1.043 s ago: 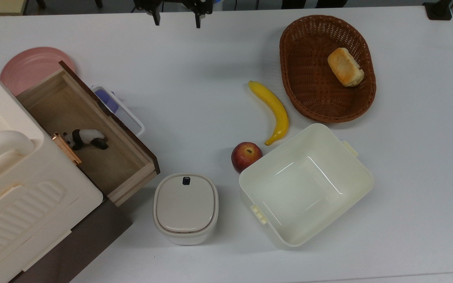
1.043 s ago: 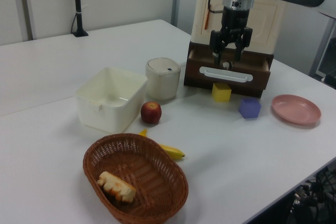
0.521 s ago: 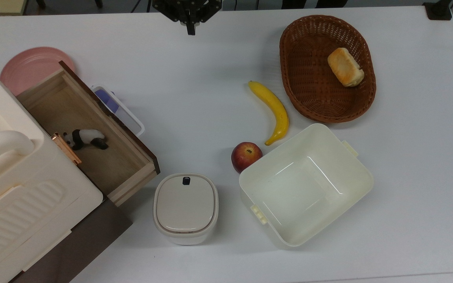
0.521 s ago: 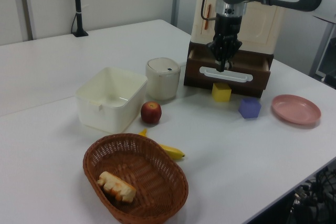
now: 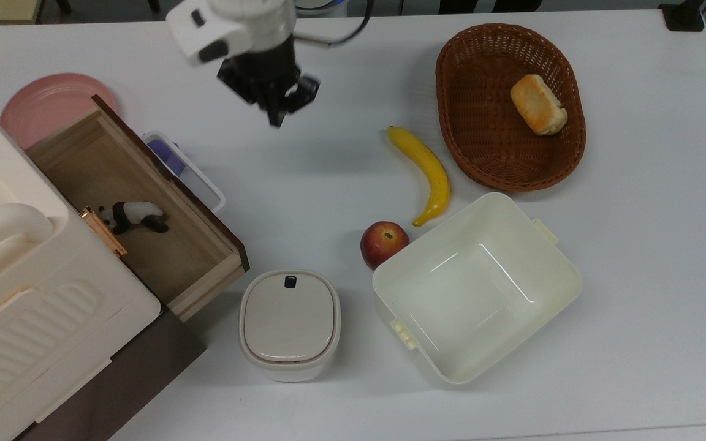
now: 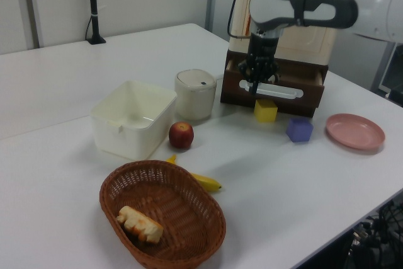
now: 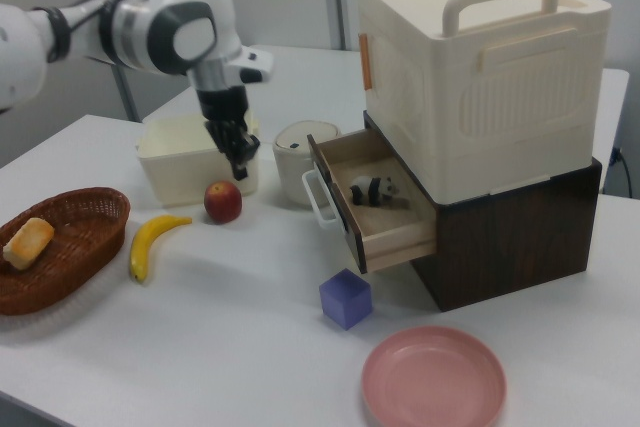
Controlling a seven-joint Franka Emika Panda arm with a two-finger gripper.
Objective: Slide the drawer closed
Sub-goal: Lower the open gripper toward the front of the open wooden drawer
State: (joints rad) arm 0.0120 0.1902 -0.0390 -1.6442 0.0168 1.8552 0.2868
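drawer out, front facing top view's upper right | gripper pressed together, empty

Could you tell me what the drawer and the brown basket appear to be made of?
The drawer looks like light unfinished wood inside, with visible grain, a dark brown matte front and a white, probably plastic, loop handle. The basket looks like woven wicker, going by its ribbed weave.

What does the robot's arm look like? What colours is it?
The arm is smooth, round and white, with grey bands at its joints and a blue dot on top of one joint. A dark cable loops beside it in the left view. At its end sits a black gripper with two thin black fingers.
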